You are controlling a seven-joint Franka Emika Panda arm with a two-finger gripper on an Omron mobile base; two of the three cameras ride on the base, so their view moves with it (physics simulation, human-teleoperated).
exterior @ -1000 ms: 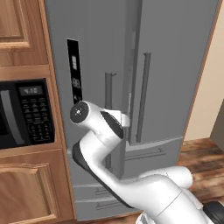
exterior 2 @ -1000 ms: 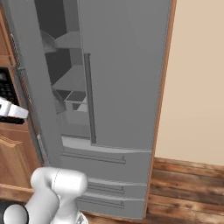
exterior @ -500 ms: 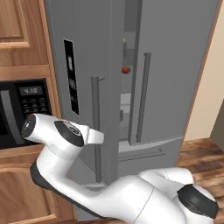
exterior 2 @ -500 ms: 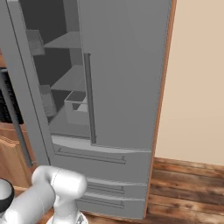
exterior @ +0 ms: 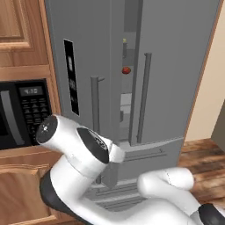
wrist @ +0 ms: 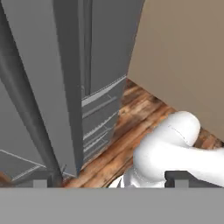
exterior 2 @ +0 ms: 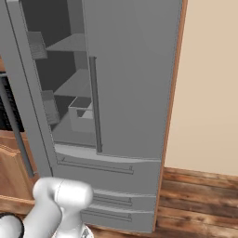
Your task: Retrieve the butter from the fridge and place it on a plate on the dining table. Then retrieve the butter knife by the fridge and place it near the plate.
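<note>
Closest in, the gripper [wrist: 107, 179]: its two dark finger tips sit well apart at the bottom of the hand view, spread wide with nothing between them. Just beyond the left tip rises the long dark vertical handle [wrist: 27, 109] of the fridge's left door [exterior: 81, 61], and that door stands swung out toward the arm. The left tip is right beside the handle's foot; whether it touches, I cannot tell.

Past that, the tall grey steel French-door fridge [exterior 2: 135, 93] shows its inside: grey shelves [exterior 2: 69, 44] and a pale bin [exterior 2: 81, 114] in the right base view. Through the gap in the left base view there's a small round red item [exterior: 126, 70] on a shelf, and above it, deeper in, a small pale-yellow upright sliver [exterior: 124, 42] that is probably the butter, though it's too small to be certain.

So the step in hand reads as opening the fridge, first stage of fetching the butter. Next call: clear the door edge, bring the open claw to the right door's handle, to open that door too.

To the left, a black microwave [exterior: 22, 114] sits in wooden cabinetry [exterior: 17, 39].
</note>
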